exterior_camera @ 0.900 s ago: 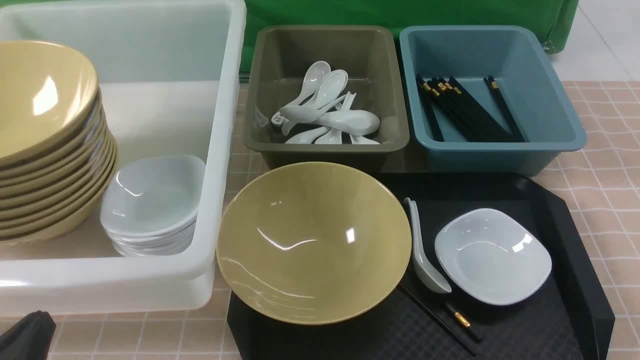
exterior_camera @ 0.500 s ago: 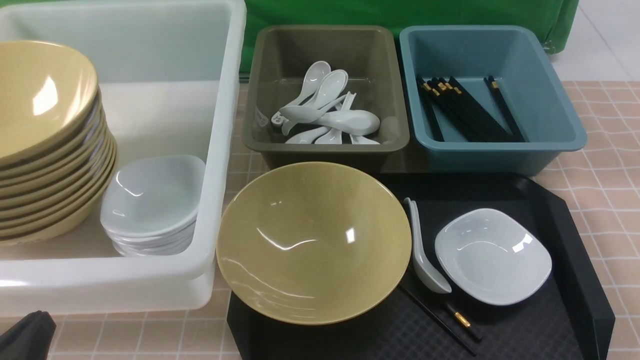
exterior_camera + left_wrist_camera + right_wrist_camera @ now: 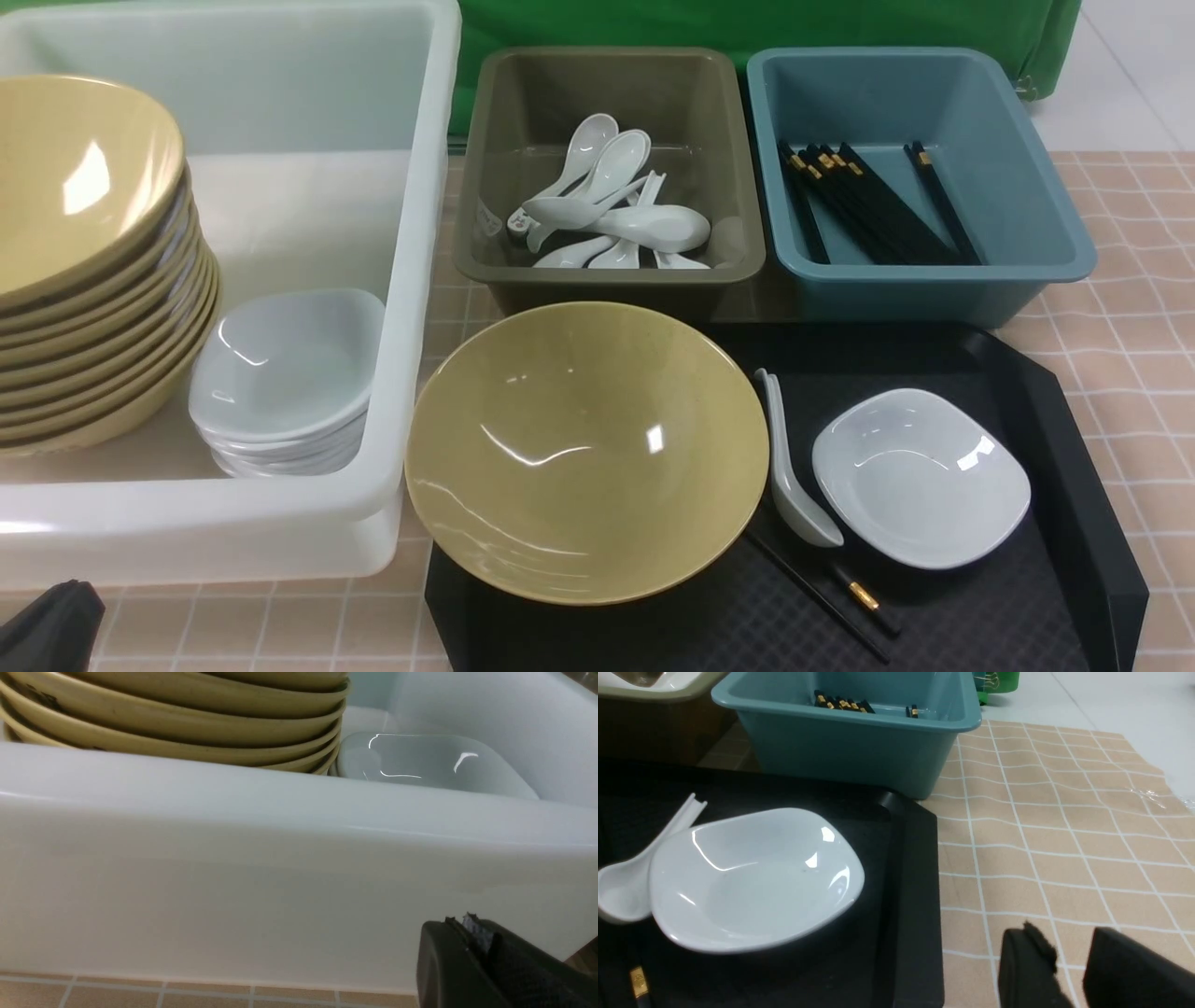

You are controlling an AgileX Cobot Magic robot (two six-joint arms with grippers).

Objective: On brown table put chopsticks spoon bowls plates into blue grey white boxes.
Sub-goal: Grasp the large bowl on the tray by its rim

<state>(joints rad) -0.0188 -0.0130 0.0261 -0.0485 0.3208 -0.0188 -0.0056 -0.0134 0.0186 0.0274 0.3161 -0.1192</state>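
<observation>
On the black tray (image 3: 1055, 420) sit a big yellow bowl (image 3: 583, 448), a white spoon (image 3: 794, 485), a white plate (image 3: 920, 476) and black chopsticks (image 3: 840, 593) partly under the spoon. My left gripper (image 3: 460, 921) is shut and empty, low before the white box's front wall (image 3: 280, 882); it shows at the front view's bottom left corner (image 3: 51, 621). My right gripper (image 3: 1066, 933) is open and empty above the tablecloth, beside the tray's right edge (image 3: 915, 882), near the plate (image 3: 752, 877) and spoon (image 3: 626, 891). It is out of the front view.
The white box (image 3: 411, 280) holds stacked yellow bowls (image 3: 84, 261) and white plates (image 3: 280, 373). The grey box (image 3: 485, 140) holds several spoons. The blue box (image 3: 1036, 187) holds several chopsticks. Both small boxes stand just behind the tray.
</observation>
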